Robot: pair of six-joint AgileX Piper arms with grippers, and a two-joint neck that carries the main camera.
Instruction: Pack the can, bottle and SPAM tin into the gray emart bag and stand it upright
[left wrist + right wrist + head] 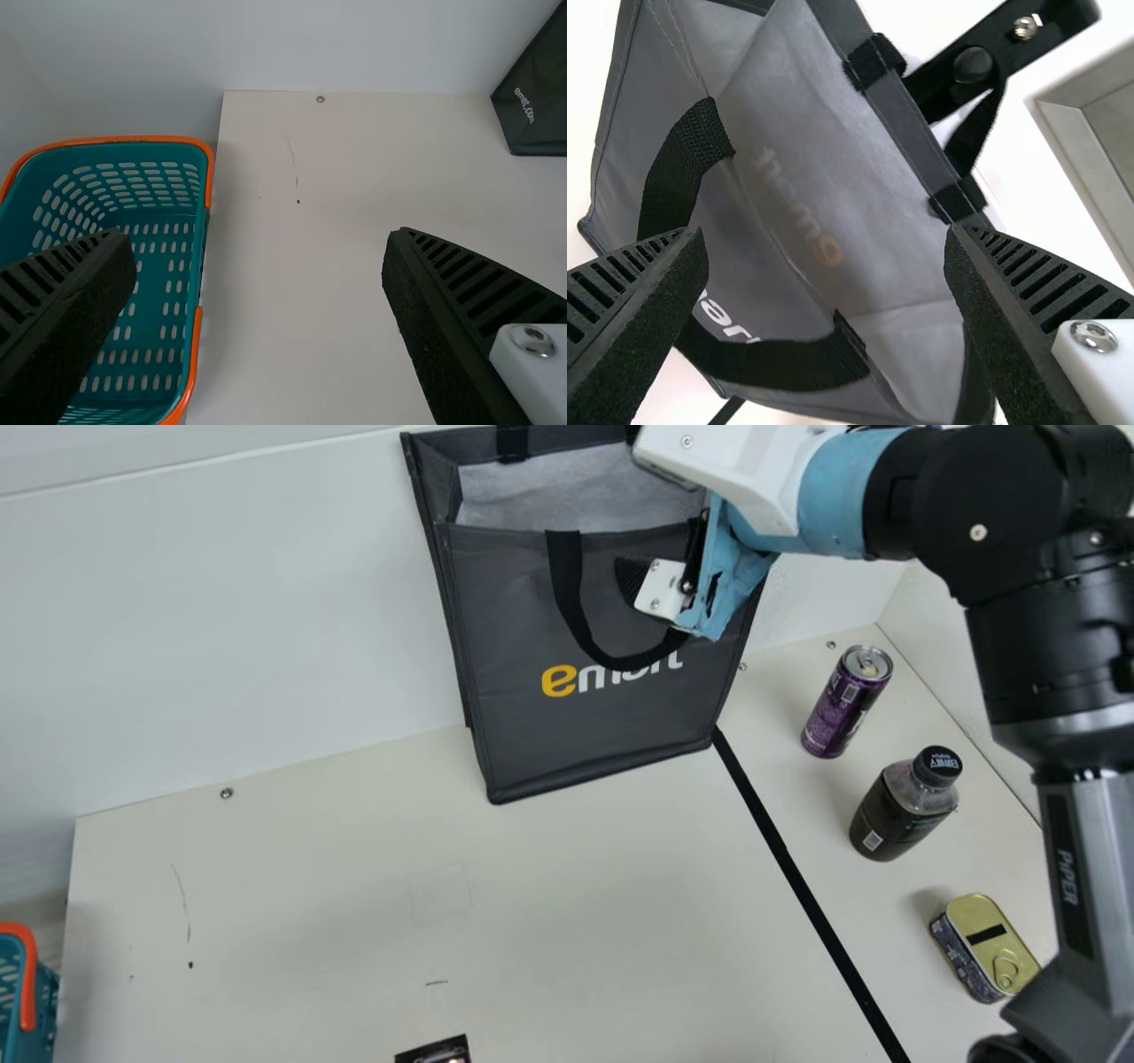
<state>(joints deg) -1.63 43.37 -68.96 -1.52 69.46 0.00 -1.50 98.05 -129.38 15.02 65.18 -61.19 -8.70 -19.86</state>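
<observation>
The gray emart bag point(523, 735) stands upright against the back wall, its top gaping; in the right wrist view the bag point(859, 212) spreads below the fingers, its front handle looping down. My right gripper point(673, 584) is at the bag's upper front right, and in its wrist view the gripper point(824, 266) is open. The purple can point(842, 704) stands upright right of the bag, the dark bottle point(905, 802) upright nearer the front, and the SPAM tin point(985, 948) nearest the front. My left gripper point(257, 266) is open over the table, near the basket.
A teal basket with orange handles point(168, 292) is off the table's left edge. A black tape line point(797, 877) runs between the bag and the three goods. A dark object point(436, 1051) lies at the front edge. A black hook bracket point(974, 71) is behind the bag.
</observation>
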